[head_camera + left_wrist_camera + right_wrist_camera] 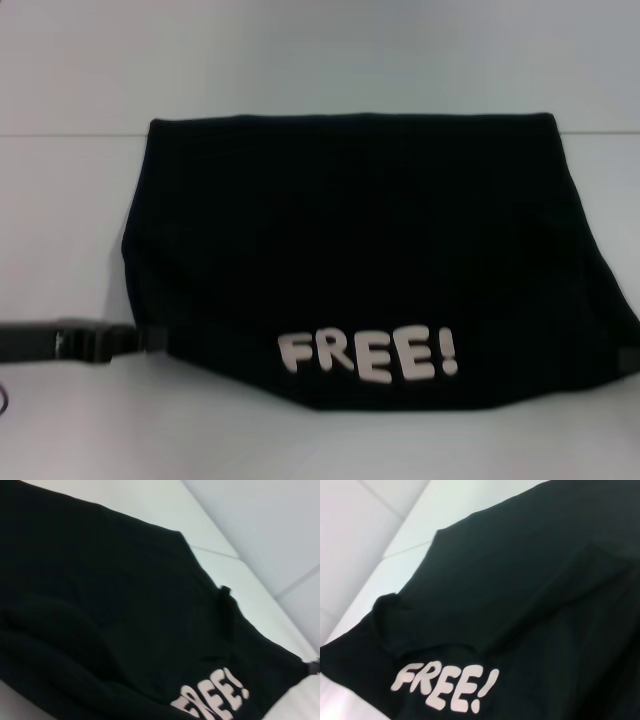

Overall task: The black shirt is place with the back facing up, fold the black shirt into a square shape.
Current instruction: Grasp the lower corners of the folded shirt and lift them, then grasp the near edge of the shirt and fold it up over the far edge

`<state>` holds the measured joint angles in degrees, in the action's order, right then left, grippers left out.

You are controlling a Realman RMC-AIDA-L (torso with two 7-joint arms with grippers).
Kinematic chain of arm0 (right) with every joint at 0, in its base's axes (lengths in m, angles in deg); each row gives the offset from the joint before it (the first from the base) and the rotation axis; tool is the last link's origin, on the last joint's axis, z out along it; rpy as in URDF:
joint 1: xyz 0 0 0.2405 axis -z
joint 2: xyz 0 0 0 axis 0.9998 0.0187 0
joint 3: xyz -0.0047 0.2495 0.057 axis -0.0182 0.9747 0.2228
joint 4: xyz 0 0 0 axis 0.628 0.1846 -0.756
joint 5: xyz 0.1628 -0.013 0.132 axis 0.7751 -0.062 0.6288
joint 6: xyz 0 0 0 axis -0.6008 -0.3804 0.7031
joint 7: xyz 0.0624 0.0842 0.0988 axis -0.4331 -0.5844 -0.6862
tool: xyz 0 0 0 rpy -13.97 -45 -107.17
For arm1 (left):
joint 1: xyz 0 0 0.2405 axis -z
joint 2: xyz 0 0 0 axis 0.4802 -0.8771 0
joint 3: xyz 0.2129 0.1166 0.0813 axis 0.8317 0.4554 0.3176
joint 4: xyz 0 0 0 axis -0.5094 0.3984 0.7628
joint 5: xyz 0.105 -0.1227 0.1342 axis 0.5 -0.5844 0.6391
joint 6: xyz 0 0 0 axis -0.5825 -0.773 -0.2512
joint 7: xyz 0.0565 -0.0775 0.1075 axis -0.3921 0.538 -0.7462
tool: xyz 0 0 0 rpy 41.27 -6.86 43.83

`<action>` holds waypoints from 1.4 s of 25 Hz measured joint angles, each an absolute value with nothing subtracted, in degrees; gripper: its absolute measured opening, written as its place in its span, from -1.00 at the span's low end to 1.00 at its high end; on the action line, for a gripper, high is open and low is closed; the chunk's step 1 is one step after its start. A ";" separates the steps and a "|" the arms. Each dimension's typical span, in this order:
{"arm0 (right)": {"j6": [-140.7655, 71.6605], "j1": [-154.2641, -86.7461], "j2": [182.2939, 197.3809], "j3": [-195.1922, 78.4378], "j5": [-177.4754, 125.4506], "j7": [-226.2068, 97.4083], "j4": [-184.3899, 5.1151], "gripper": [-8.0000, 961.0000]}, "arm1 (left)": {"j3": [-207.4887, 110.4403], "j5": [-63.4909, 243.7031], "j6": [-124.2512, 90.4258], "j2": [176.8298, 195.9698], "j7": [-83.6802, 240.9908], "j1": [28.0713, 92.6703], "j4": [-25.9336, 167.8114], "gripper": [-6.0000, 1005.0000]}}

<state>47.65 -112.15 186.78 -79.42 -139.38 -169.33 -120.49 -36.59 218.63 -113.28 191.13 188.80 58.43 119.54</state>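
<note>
shirt: black shirt [350, 250] on white desk [60, 200], folded into a wide block, spans from mid-desk to near edge, far edge straight, sides flare out toward near edge
print: "FREE!" lettering [368, 357] faces up, along near fold, slightly right of centre
left gripper [150, 340]: low at shirt's near-left corner, tip touching or tucked in cloth; it's clamped on the cloth
right gripper [627, 360]: at shirt's near-right corner, mostly out of frame in the head view; whether it grips the cloth can't be told
surface: pale, seam line across far part

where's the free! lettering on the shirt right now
In the head view the FREE! lettering sits near the near edge of the black shirt, slightly right of centre, facing up.
</note>
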 joint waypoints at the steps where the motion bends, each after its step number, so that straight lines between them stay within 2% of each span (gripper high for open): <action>1: 49.33 -111.37 186.62 -79.23 -139.46 -168.16 -120.55 -0.98 | -36.59 218.63 -113.28 191.13 188.80 58.43 119.54 -0.92; 12: 62.74 -104.35 185.46 -76.82 -139.76 -158.81 -122.45 -0.98 | -36.44 219.05 -125.86 192.91 184.08 53.89 119.01 -0.92; 18: 61.98 -104.22 185.23 -75.88 -139.85 -158.32 -122.66 -0.98 | -36.18 219.27 -125.47 192.79 183.66 54.56 117.95 -0.92; 22: 59.92 -107.46 185.16 -73.29 -139.80 -157.65 -122.79 -0.98 | -36.88 218.70 -122.69 191.28 183.84 58.15 117.06 -0.92; 29: 54.73 -114.95 184.83 -67.19 -139.38 -158.00 -122.71 -0.98 | -37.91 218.23 -110.28 186.73 187.35 67.44 113.51 -0.92; 35: 43.06 -122.18 184.85 -67.40 -139.56 -160.75 -120.73 -0.99 | -35.56 218.60 -94.98 184.51 190.16 73.33 107.33 -0.92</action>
<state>43.06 -122.18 184.85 -67.40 -139.56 -160.75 -120.73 -35.56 218.60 -94.98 184.51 190.16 73.33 107.33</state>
